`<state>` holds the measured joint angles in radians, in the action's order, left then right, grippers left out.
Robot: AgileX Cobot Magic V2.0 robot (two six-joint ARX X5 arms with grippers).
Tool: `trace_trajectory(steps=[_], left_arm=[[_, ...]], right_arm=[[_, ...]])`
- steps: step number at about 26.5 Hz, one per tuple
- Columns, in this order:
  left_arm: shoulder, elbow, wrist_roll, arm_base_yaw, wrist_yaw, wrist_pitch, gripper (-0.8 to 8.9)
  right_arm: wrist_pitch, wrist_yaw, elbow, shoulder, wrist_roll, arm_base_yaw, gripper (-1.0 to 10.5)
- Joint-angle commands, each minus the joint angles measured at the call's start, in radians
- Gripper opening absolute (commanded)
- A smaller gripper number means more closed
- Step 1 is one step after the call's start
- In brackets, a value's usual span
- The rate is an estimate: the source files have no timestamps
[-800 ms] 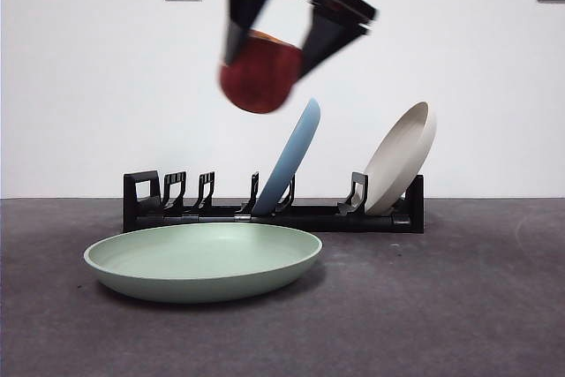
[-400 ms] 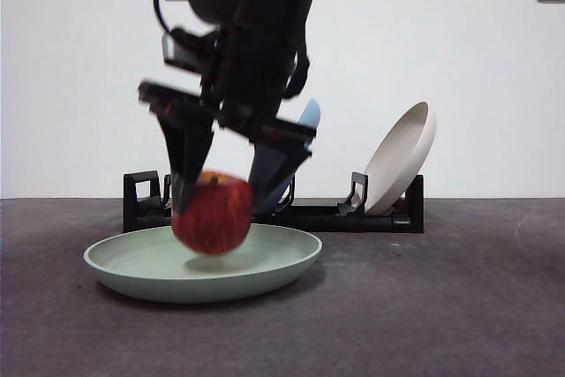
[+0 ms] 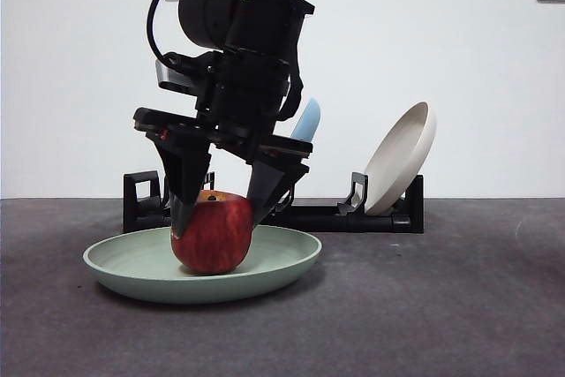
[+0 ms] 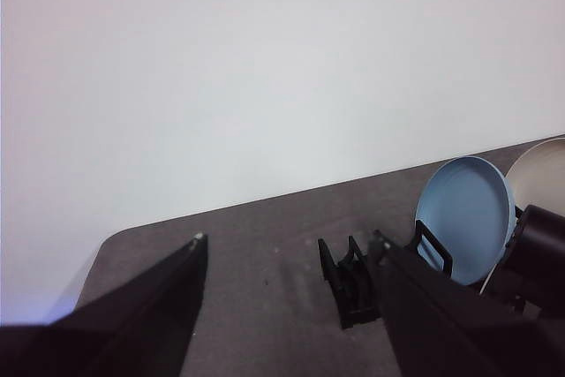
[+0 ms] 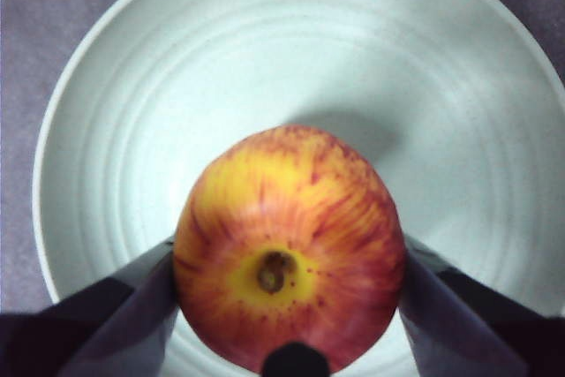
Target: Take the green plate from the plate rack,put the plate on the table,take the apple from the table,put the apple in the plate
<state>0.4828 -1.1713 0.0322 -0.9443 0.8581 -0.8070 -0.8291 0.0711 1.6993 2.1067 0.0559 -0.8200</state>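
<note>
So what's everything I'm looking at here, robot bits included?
apple: one, red with yellow streaks, in the green plate
green plate: one, pale mint, flat on the table in front of the rack
light blue plate: one, leaning in the rack, partly behind the arm
beige plate: one, leaning at the rack's end
plate rack: one, black, at the back
table: dark grey
wall sockets: two, white
right pincer: black, closed around the apple
left pincer: black, open, holding nothing
</note>
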Motion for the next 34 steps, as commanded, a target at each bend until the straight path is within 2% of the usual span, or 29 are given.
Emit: trace_trajectory(steps=[1, 3, 9, 15, 24, 28, 29, 32, 33, 34], left_arm=[[-0.003, 0.006, -0.006, 0.003, 0.001, 0.000, 3.10], [-0.003, 0.005, -0.006, 0.003, 0.001, 0.000, 3.10], [-0.003, 0.005, -0.008, 0.003, -0.003, 0.001, 3.10], [0.017, 0.006, -0.010, 0.002, -0.008, 0.017, 3.10], [0.133, 0.005, 0.011, 0.003, -0.195, 0.100, 3.10], [0.211, 0.005, 0.051, 0.003, -0.264, 0.145, 3.07], [0.231, 0.005, 0.061, 0.003, -0.277, 0.154, 2.84], [0.280, 0.005, 0.104, 0.003, -0.325, 0.164, 0.11], [0.298, 0.005, 0.110, 0.003, -0.338, 0.169, -0.13], [0.321, 0.005, 0.124, 0.003, -0.344, 0.178, -0.08]], right_arm=[[0.005, -0.002, -0.004, 0.027, 0.003, -0.005, 5.3], [0.006, -0.003, -0.004, 0.027, 0.004, -0.005, 5.6], [0.006, -0.002, -0.003, 0.005, 0.004, -0.008, 5.6], [-0.023, -0.002, -0.003, -0.105, 0.002, 0.000, 5.6], [-0.095, -0.003, -0.003, -0.394, -0.033, 0.047, 5.5], [-0.142, -0.003, -0.003, -0.521, -0.032, 0.084, 4.3], [-0.161, -0.003, -0.003, -0.552, -0.033, 0.094, 3.7], [-0.222, -0.003, -0.003, -0.628, -0.059, 0.122, 0.5], [-0.243, -0.004, -0.003, -0.651, -0.074, 0.133, -0.3], [-0.266, -0.003, -0.003, -0.680, -0.078, 0.148, -0.1]])
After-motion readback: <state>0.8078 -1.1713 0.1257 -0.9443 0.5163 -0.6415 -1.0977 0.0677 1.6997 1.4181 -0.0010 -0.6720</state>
